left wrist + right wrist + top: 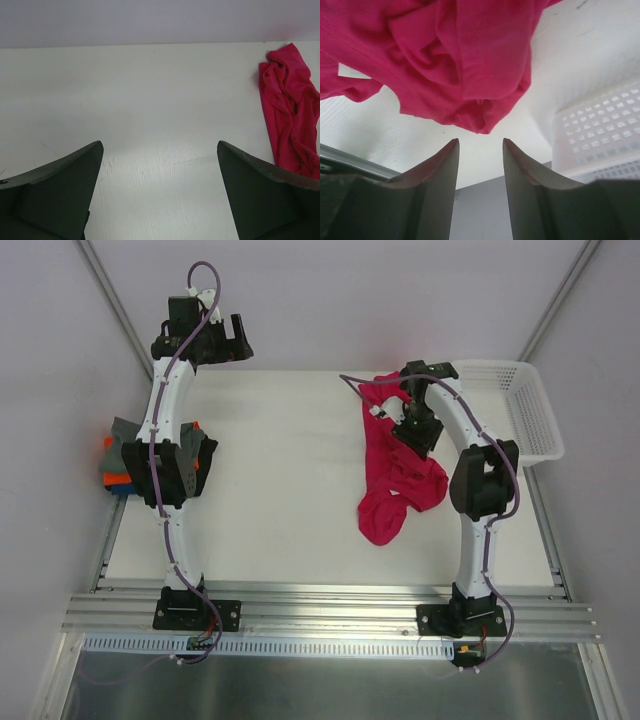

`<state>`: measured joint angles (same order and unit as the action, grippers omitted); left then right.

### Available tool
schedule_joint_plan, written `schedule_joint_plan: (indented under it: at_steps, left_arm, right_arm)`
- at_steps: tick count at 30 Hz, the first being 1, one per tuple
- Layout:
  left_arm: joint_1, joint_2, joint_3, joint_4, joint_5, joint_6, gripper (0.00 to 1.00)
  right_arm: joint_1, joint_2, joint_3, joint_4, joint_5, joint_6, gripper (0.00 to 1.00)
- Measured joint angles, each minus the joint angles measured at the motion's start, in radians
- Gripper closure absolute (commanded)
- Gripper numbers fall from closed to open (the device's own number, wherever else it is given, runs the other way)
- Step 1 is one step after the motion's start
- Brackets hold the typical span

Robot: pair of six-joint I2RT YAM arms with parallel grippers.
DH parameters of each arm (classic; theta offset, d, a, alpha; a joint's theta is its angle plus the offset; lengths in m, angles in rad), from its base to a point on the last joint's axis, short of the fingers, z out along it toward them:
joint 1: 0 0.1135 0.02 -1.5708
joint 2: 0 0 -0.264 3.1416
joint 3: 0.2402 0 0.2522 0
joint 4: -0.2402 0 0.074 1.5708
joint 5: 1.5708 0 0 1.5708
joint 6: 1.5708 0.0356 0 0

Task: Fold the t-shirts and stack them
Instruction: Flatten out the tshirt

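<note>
A magenta-red t-shirt [392, 475] lies crumpled in a long strip on the right half of the white table [280, 470]. It also shows in the left wrist view [290, 110] and the right wrist view [445, 55]. My right gripper [402, 412] [480, 142] hovers over the shirt's right side, open and empty, with the cloth just past its fingertips. My left gripper [236, 338] [160, 150] is wide open and empty over the far left of the table. A stack of folded shirts [118, 468], grey, orange, blue and black, sits at the left edge, partly hidden by the left arm.
A white plastic lattice basket [528, 410] stands at the far right corner, also in the right wrist view [600, 130]. A metal rail [330, 610] runs along the near edge with both arm bases on it.
</note>
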<state>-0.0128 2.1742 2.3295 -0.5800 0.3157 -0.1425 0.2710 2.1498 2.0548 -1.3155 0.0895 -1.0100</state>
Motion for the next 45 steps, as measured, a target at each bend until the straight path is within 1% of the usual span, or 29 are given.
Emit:
schedule_joint_plan:
  at_steps: [5, 13, 17, 22, 28, 33, 45]
  left_arm:
    - [-0.002, 0.000, 0.000, 0.000, 0.001, 0.000, 0.01]
    - [-0.013, 0.000, 0.000, 0.000, 0.000, 0.001, 0.01]
    - [-0.014, 0.000, 0.000, 0.000, -0.002, 0.003, 0.01]
    - [-0.014, 0.000, 0.000, 0.000, -0.002, 0.005, 0.01]
    - [-0.014, 0.000, 0.000, 0.000, -0.001, 0.003, 0.01]
    - [-0.014, 0.000, 0.000, 0.000, 0.000, 0.003, 0.01]
    - [-0.014, 0.000, 0.000, 0.000, 0.000, 0.003, 0.01]
  right_arm:
    - [0.006, 0.019, -0.025, -0.003, -0.049, 0.004, 0.60]
    - [0.029, 0.160, -0.024, 0.000, -0.106, 0.033, 0.62]
    - [0.034, 0.191, -0.026, 0.000, -0.112, 0.041, 0.63]
    - [0.027, 0.171, -0.063, 0.003, -0.111, 0.049, 0.63]
    - [0.017, 0.082, -0.150, -0.003, -0.086, 0.061, 0.65]
    - [0.008, 0.050, -0.147, -0.003, -0.074, 0.069, 0.65]
    - [-0.018, 0.075, -0.138, 0.001, -0.069, 0.079, 0.66]
